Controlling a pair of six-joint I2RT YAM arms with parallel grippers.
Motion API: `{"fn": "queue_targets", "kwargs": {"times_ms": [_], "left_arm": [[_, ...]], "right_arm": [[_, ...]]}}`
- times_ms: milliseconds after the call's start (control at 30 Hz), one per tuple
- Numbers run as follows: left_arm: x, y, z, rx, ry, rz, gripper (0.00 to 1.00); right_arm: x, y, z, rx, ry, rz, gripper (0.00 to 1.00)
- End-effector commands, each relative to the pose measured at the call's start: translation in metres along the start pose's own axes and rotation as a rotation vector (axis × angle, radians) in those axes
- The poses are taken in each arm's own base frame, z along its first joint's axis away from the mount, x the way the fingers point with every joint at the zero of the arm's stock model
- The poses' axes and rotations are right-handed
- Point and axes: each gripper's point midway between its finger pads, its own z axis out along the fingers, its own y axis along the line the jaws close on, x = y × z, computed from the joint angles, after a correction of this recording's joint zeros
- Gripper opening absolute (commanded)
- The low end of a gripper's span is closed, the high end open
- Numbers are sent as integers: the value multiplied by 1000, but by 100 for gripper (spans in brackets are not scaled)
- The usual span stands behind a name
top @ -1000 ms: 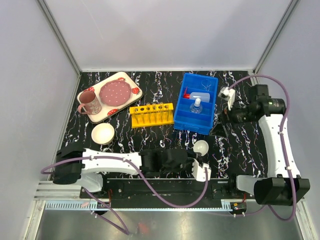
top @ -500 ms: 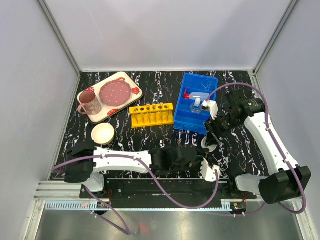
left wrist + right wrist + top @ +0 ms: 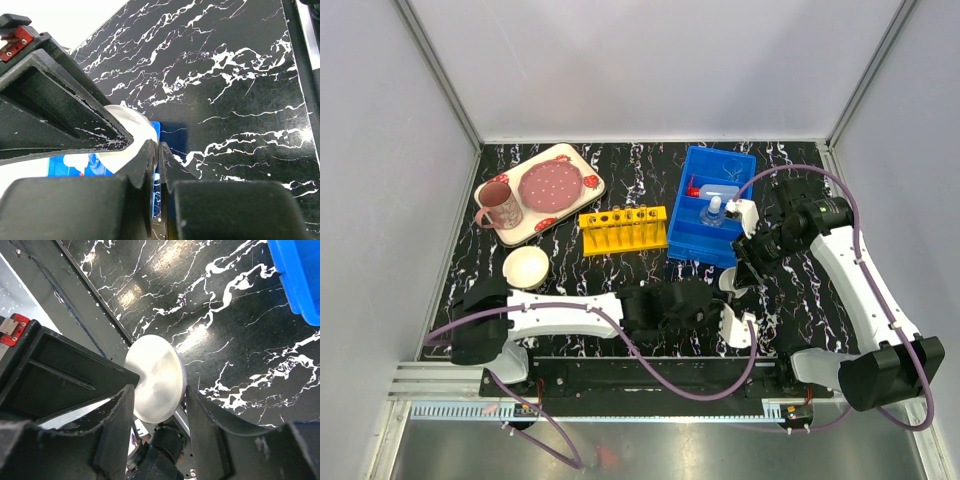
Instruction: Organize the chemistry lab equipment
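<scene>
Since right hand (image 3: pixel 159 390) was swung onto small white round dish (image 3: pixel 152 375), rim between still-closing fingers (image 3: pixel 112 435); left hand (image 3: pixel 156 147) closed, holding the dish's rim; blue bin (image 3: pixel 700 250) judged next.

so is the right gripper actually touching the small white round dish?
Not gripping it yet. The right wrist view shows the small white round dish with its rim between the right gripper's fingers, which are still closing.

top external high above, looking down, blue bin (image 3: pixel 700 250) right of centre, left wrist low and close, facing the bin past the small white round dish (image 3: pixel 126 120), right wrist close above the dish, all views share bin and dish
</scene>
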Motion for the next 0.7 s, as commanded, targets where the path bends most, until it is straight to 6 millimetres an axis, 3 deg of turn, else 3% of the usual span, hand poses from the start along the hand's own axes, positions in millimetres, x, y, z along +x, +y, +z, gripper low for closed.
{"fn": "queue_targets", "kwargs": {"times_ms": [0, 167, 200, 333, 400, 433, 467, 533, 567, 633, 667], "left_arm": [[-29, 20, -12, -36, -110, -38, 0], [-25, 19, -14, -26, -96, -37, 0], [-25, 19, -15, -26, -99, -37, 0], [-28, 22, -20, -33, -108, -58, 0], [-30, 24, -23, -37, -117, -84, 3], [-33, 29, -28, -48, -133, -124, 14], [-36, 32, -32, -56, -147, -154, 36], [-41, 47, -48, -114, -179, -275, 60], [-41, 54, -54, -140, -183, -321, 81], [-41, 64, -73, -141, -213, -423, 89], [-42, 67, -80, -133, -230, -461, 99]], "right_arm": [[2, 12, -1, -48, 16, 32, 49], [0, 7, 0, -29, 16, 39, 31], [-1, 6, 0, -20, 14, 46, 21], [-12, 2, 1, 3, -37, 46, 3], [-22, 0, 0, 15, -84, 46, 0], [-27, 0, -2, 20, -105, 41, 0], [-32, 0, -2, 19, -122, 36, 0], [-42, 1, -7, 17, -146, 26, 0], [-46, 1, -8, 12, -159, 22, 0], [-57, -2, -14, 27, -175, 5, 0], [-60, -4, -16, 38, -180, -3, 0]]}}
